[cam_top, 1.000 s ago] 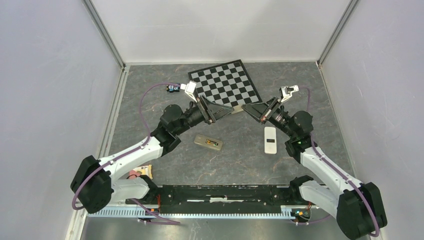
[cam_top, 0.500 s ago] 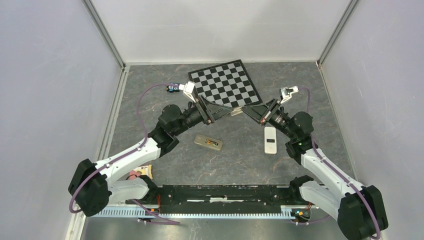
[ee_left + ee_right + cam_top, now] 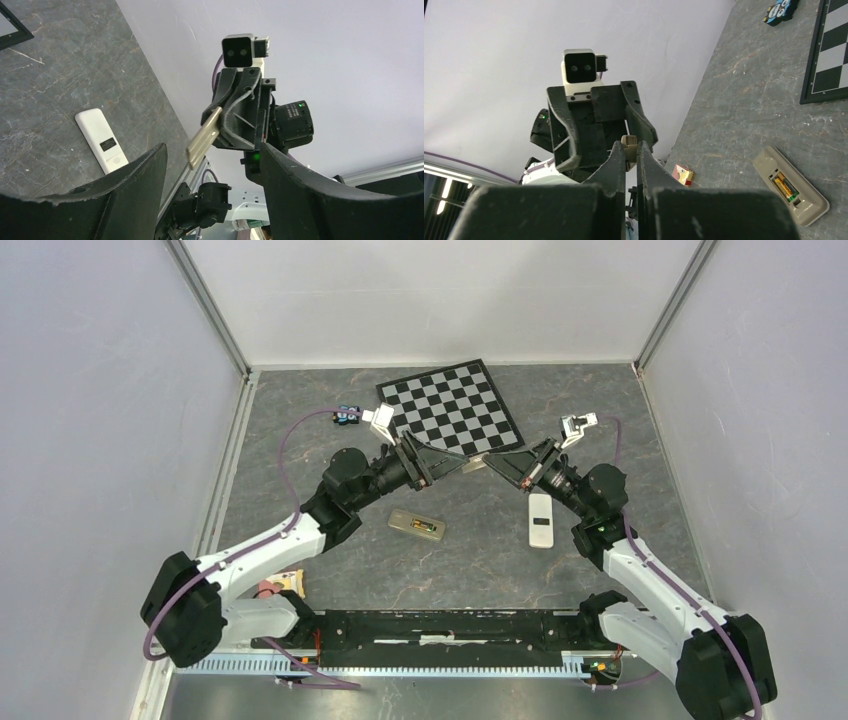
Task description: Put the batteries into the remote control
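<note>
Just nearside of the chessboard (image 3: 450, 408), the tan-backed remote control (image 3: 790, 186) lies buttons-down on the grey stone-look worktop (image 3: 480, 570), batteries (image 3: 785, 186) seated inside (labels unreadable), while the right pincer (image 3: 631, 146) pinches a half-hidden flat tan strip (image 3: 202, 137) facing the spread left pincer (image 3: 458, 464).

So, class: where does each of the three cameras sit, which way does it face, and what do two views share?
Top: above and behind, looking down on the table; left arm and right arm show.
Left wrist: faces the right gripper, shut on a tan cover; own open fingers frame it.
Right wrist: faces the left gripper; own fingers pinch the cover.
Shared: top and right wrist both show the remote.
</note>
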Available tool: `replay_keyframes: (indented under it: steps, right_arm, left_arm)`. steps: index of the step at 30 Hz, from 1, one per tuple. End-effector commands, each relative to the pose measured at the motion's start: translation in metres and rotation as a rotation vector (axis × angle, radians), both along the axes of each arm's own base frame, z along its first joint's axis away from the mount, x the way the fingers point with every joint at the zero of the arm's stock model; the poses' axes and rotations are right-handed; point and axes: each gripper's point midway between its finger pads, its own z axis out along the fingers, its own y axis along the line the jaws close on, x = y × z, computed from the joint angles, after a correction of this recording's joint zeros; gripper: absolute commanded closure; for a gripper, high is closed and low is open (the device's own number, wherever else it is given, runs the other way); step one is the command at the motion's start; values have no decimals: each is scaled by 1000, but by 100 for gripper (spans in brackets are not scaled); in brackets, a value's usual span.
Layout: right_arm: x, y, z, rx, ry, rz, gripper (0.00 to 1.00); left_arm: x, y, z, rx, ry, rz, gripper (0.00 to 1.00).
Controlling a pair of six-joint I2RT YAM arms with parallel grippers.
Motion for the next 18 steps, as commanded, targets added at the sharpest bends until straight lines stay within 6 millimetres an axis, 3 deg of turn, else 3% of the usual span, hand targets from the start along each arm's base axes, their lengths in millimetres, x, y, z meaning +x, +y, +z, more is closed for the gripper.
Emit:
replay_keyframes:
  steps: [1,4,7,11,15,16,17,18]
  right_arm:
    - [-8,1,35,56,-105,23,100]
    - [-6,1,31,52,-92,20,100]
    - [-3,2,28,53,-85,17,100]
    - [-2,4,29,60,-87,26,100]
    - [-1,6,23,39,-77,32,100]
    - [-1,6,21,24,-78,30,100]
    - [0,6,19,4,-83,27,94]
    - [1,7,16,-28,-94,28,79]
  left_arm:
    - [-1,-5,11,-39,-1,-33,27]
    - [-7,-11,19,-91,2,-89,33]
    - [-15,-16,28,-153,3,-155,46]
    - [-18,-20,32,-192,17,-196,67]
    - [-19,-19,34,-189,4,-196,96]
    - [-19,-19,33,-176,-4,-192,98]
    - [-18,-18,32,-161,-11,-187,98]
    - [-18,-18,29,-138,-22,-183,98]
